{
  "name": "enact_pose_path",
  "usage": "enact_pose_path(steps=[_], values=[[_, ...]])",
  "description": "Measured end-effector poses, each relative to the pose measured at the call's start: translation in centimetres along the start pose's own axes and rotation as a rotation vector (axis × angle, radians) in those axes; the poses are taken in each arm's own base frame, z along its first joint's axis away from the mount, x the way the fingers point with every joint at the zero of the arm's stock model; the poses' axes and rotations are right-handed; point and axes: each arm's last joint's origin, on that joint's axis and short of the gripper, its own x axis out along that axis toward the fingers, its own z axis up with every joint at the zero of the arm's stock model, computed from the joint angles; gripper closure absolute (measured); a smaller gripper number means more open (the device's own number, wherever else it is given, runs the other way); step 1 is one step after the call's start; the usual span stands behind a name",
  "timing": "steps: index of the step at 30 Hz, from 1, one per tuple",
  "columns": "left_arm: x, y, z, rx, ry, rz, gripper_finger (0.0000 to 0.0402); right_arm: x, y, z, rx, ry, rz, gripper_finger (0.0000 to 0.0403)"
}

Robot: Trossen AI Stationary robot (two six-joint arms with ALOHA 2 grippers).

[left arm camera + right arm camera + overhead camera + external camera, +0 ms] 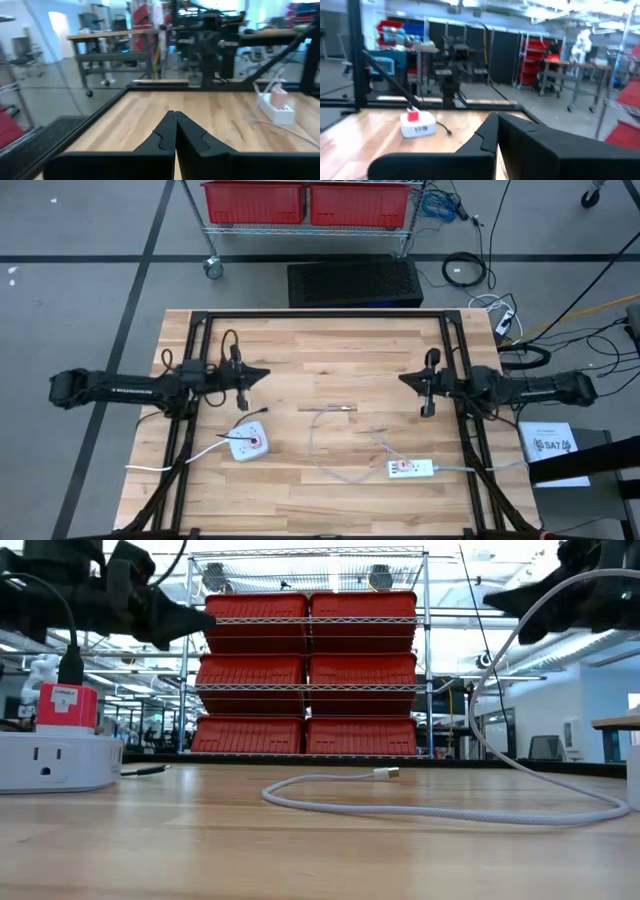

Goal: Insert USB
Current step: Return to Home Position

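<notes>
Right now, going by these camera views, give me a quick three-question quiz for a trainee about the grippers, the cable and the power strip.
1. True or false: the left gripper and the right gripper are both shut and empty.
2. The white cable's loose plug lies: A on the table, B in a gripper, C in a red bin.
3. Fill in: the adapter in the right power strip is coloured ____.
Key: 1 true; 2 A; 3 pink.
</notes>
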Motion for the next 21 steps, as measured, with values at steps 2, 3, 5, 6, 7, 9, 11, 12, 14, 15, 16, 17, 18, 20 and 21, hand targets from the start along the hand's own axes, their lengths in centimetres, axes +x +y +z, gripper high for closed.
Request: enact_pose_path(steps=[2,3,5,6,7,9,11,12,14,15,16,17,18,20,21], values=[[0.0,0.8,-0.2,0.007,0.010,0.002,0.0397,0.1,-0.4,-0.2,-0.003,0.019,0.003,0.0403],[0.0,1.3,-0.2,0.007,0.012,0.012,0.0397,0.0,-0.5,-0.3,-0.005,0.022,0.007,0.0403],[-0.3,1.9,-0.3,0.002,0.011,0.010,0.0397,-0.1,-0.8,-0.3,-0.010,0.049,0.017,0.0403],[-0.5,2.1,-0.2,0.004,0.002,0.005,0.0397,-0.3,-0.9,-0.1,-0.012,0.060,0.010,0.0403],[-0.6,2.2,-0.1,0.005,0.000,0.004,0.0397,-0.5,-1.0,0.1,-0.014,0.060,0.002,0.0403],[-1.0,2.3,-0.1,0.004,0.013,0.011,0.0397,-1.1,-1.2,0.4,-0.016,0.053,-0.012,0.0403],[-1.4,2.3,0.0,0.006,0.019,0.021,0.0397,-1.9,-1.3,0.7,-0.017,0.035,-0.021,0.0403],[-1.7,2.3,0.1,0.006,0.021,0.025,0.0397,-2.2,-1.3,0.6,-0.018,0.040,-0.031,0.0403],[-2.3,2.2,0.2,0.007,0.022,0.047,0.0397,-2.2,-1.4,0.5,-0.014,0.066,-0.052,0.0403],[-2.6,2.2,0.1,0.002,0.035,0.053,0.0397,-2.2,-1.3,0.1,-0.008,0.097,-0.052,0.0403],[-2.9,2.1,0.0,-0.002,0.043,0.065,0.0397,-2.1,-1.3,-0.1,0.002,0.106,-0.058,0.0403],[-3.2,2.0,0.0,-0.006,0.027,0.079,0.0397,-2.1,-1.3,-0.2,0.014,0.091,-0.063,0.0403],[-3.5,1.9,-0.2,-0.011,0.002,0.088,0.0397,-2.1,-1.3,-0.5,0.023,0.080,-0.062,0.0403],[-4.1,1.7,-0.8,-0.024,-0.075,0.097,0.0397,-1.9,-1.2,-1.3,0.045,0.046,-0.064,0.0403],[-4.3,1.6,-1.1,-0.035,-0.069,0.104,0.0397,-1.9,-1.2,-1.7,0.054,0.070,-0.064,0.0403]])
